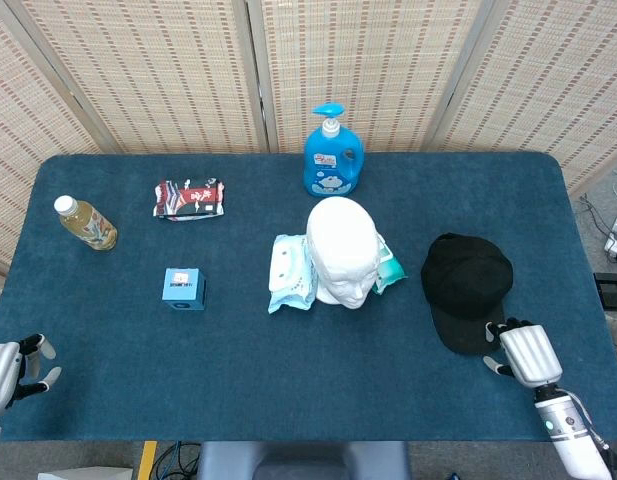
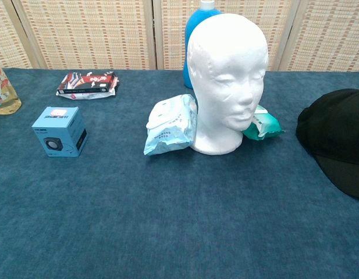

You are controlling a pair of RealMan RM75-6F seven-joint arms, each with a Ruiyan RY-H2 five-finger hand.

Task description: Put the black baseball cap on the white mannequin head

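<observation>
I see the black baseball cap (image 1: 467,288) lying flat on the table right of the white mannequin head (image 1: 343,248). My right hand (image 1: 524,352) touches its brim, fingers curled; left hand (image 1: 10,366) loosely spread, holding nothing.
</observation>
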